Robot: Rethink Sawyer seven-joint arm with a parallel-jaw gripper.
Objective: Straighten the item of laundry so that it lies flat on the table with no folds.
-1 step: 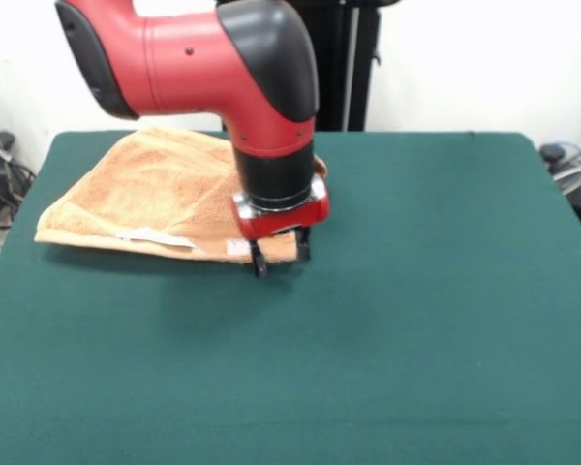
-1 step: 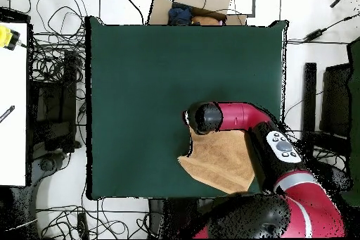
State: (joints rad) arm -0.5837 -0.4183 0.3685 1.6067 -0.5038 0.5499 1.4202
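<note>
The item of laundry (image 1: 155, 189) is an orange-tan towel lying folded over on itself at the far left of the green table (image 1: 416, 320). White labels (image 1: 155, 235) show along its near hem. My gripper (image 1: 280, 258) is down at the towel's near right corner. Its two black fingers (image 1: 259, 264) stand apart with the corner's edge between them, tips close to the table. In the overhead view the towel (image 2: 218, 161) lies near the table's (image 2: 140, 75) bottom right edge. There the arm's wrist (image 2: 209, 117) covers the gripper.
The red and black arm (image 1: 203, 58) hangs over the towel's far right part. A black stand (image 1: 353, 68) rises behind the table. Cables (image 2: 53, 61) and a cardboard box (image 2: 200, 1) lie off the table's edges.
</note>
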